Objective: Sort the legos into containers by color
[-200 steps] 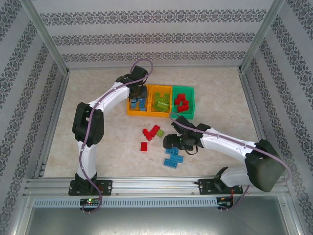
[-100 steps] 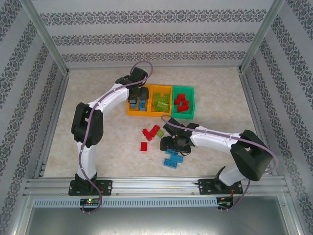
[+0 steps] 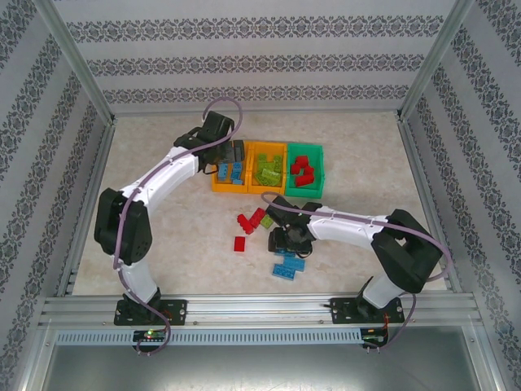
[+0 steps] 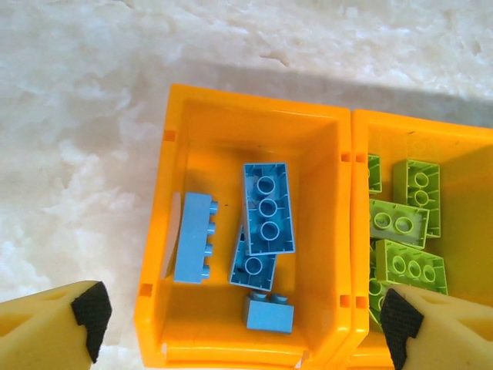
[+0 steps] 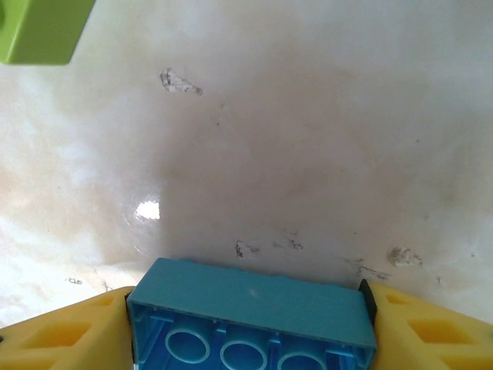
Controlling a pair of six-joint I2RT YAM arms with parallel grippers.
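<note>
As seen from above, holds the left gripper (image 3: 235,153) over the left orange bin (image 3: 229,190) and the right gripper (image 3: 286,241) among loose legos (image 3: 252,220); from the left wrist, spreads the jaws wide above four blue bricks (image 4: 268,208) in that bin; from the right wrist, pinches a blue lego (image 5: 250,304) between yellow fingers (image 5: 54,339).

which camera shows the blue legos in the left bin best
Left wrist: it looks into the orange bin, so all four blue legos are large and clear. Top external shows them as a small blue patch. Right wrist faces a different lego.
</note>
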